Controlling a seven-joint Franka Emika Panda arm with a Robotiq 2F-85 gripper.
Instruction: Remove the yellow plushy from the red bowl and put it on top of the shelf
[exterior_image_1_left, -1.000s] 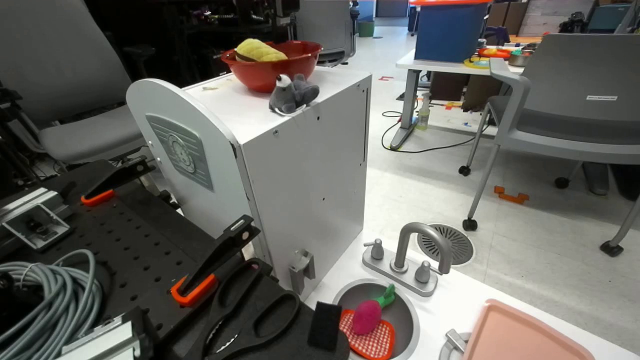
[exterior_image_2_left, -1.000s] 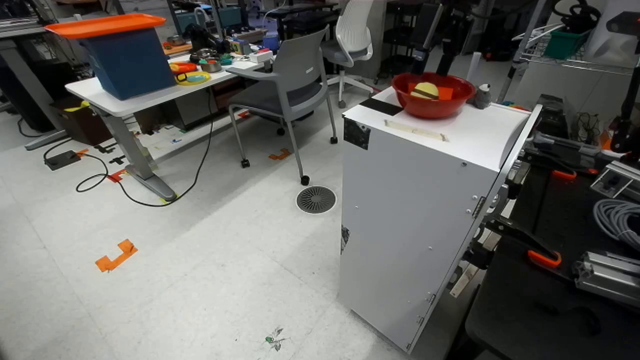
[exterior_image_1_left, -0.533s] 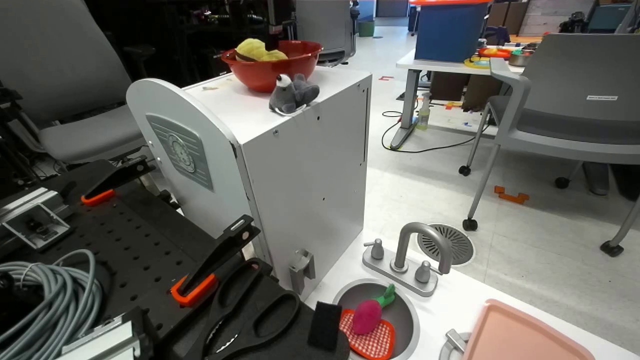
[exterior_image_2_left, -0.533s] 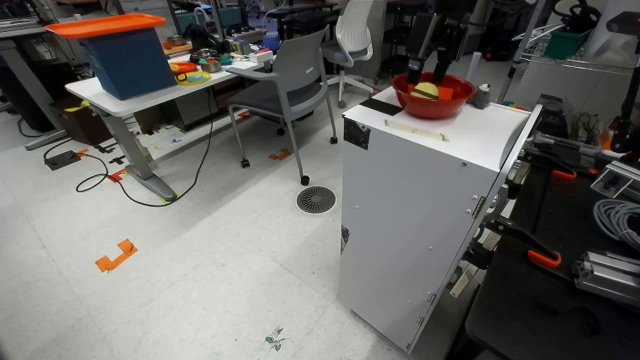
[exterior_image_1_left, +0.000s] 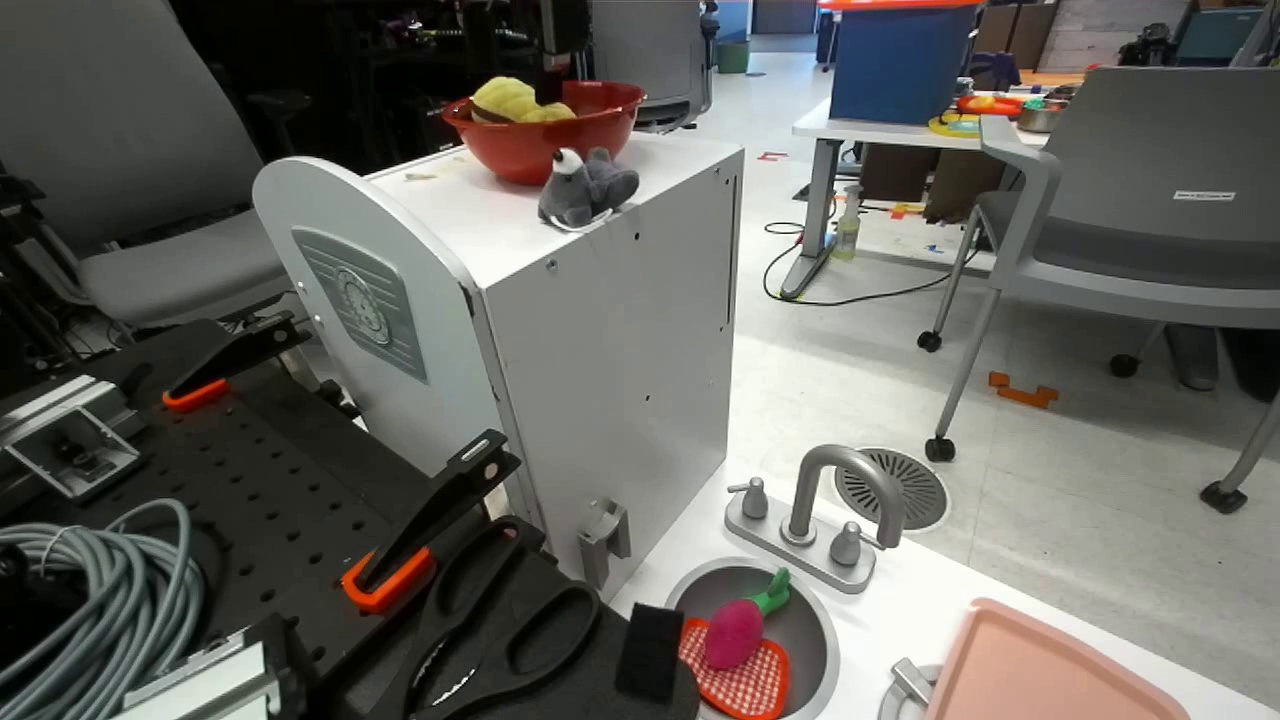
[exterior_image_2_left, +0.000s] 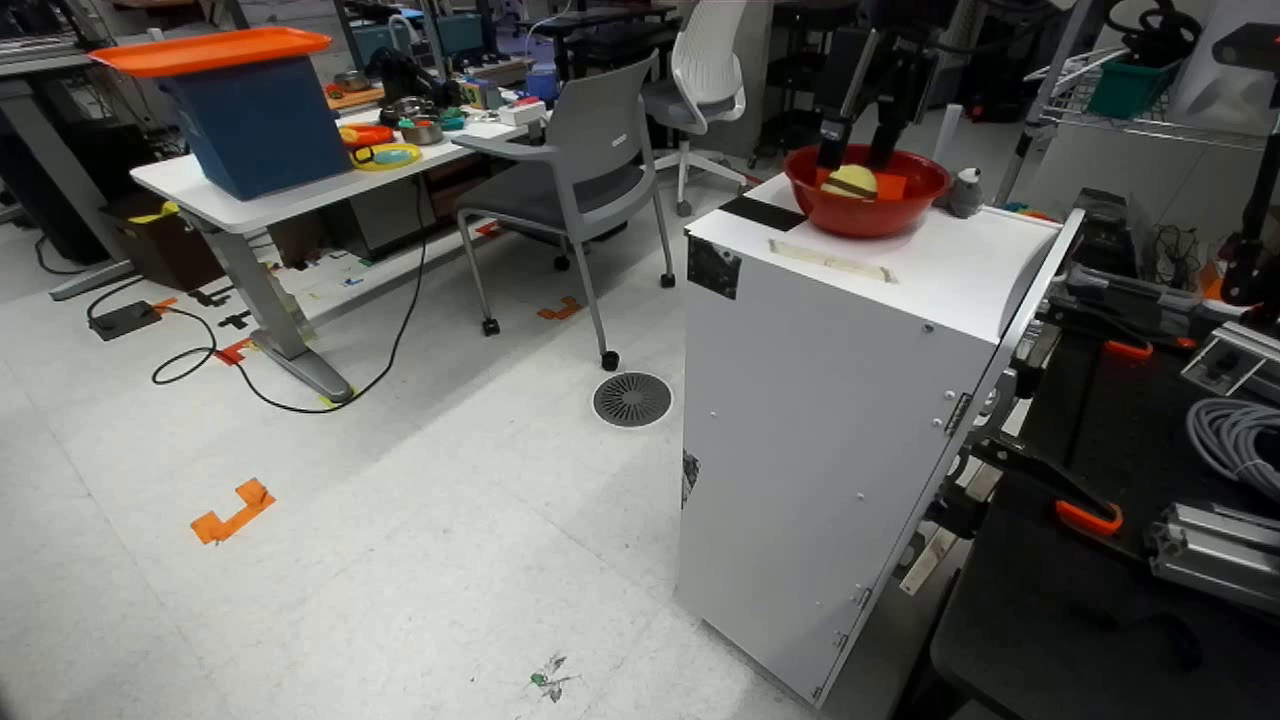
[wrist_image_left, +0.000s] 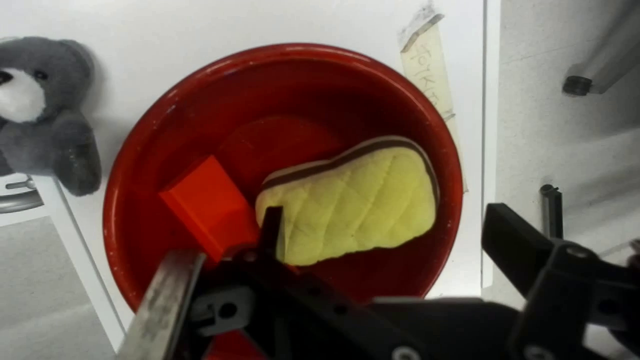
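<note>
Yellow plushy (wrist_image_left: 355, 205) lies in the red bowl (wrist_image_left: 295, 85), quilted face up, dark brown band along one long edge. In the wrist view it lies aslant: one end near the bowl's wall, the other just beside an orange block (wrist_image_left: 212, 205), also in the bowl. Gripper (wrist_image_left: 387, 222) aims down, fingers well apart; in the wrist view one tip overlaps the plushy's end by the block, the other shows outside the bowl's rim. Whether either touches the plushy, cannot tell. In an exterior view both fingertips (exterior_image_2_left: 832, 140) reach down within the rim's outline.

Bowl stands upright on the flat top of the shelf (exterior_image_1_left: 630, 320). Just beside it on the same top: grey toy bear (exterior_image_1_left: 583, 190), white muzzle, near the edge. Across the bowl from the bear, a pale strip of tape (wrist_image_left: 430, 75) with handwriting, only partly legible.

Further out, in an exterior view: sink (exterior_image_1_left: 808, 630) holding a pink radish-shaped toy (exterior_image_1_left: 735, 635), faucet (exterior_image_1_left: 806, 490) beside it; black perforated table (exterior_image_1_left: 280, 470) with a coil of grey cable (exterior_image_1_left: 120, 650); grey chair (exterior_image_1_left: 1130, 180) on wheels, well apart on the floor.
</note>
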